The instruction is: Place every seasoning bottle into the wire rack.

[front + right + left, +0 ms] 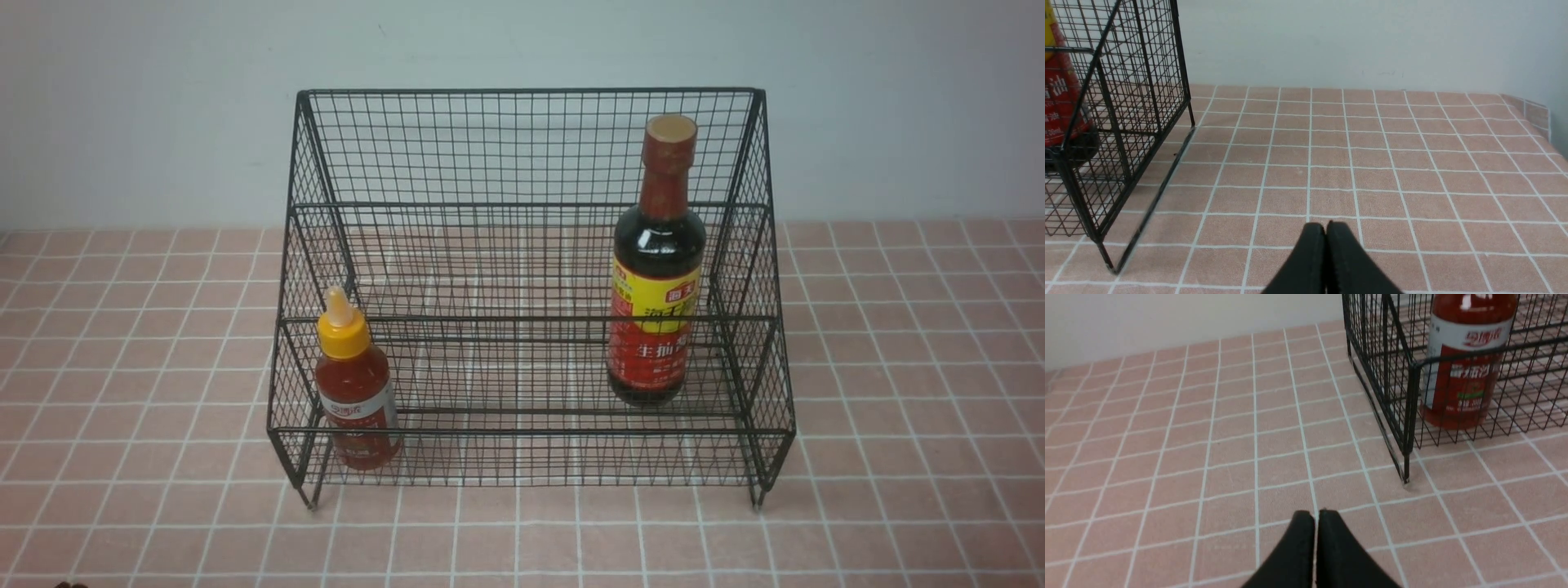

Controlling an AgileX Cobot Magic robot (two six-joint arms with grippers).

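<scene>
Clearly, only the front view gave us the whole wire rack (531,286), standing at the centre of the pink-tiled tabletop (122,367) with both bottles upright inside it. There the small red-sauce squeeze bottle (354,392), with its yellow nozzle cap, stood on the lower front tier at about 8 o'clock of the rack, and the tall dark soy-sauce bottle (657,269) stood on the tier behind it at about 3 o'clock. Neither arm showed in that view.

From the left wrist view we saw what the front view lacked: the left gripper (1316,516) hanging above bare tiles, its black jaws pressed together on nothing, well apart from the rack's front corner leg. That view showed the squeeze bottle close up, cap cropped off, with white Chinese characters on its red and white label that we could not read.

Likewise, the right wrist view showed the right gripper (1326,228) with jaws together and empty, over open tiles beside the rack's other end. The soy bottle's label carried "生抽" in white on red, legible in the front view.
</scene>
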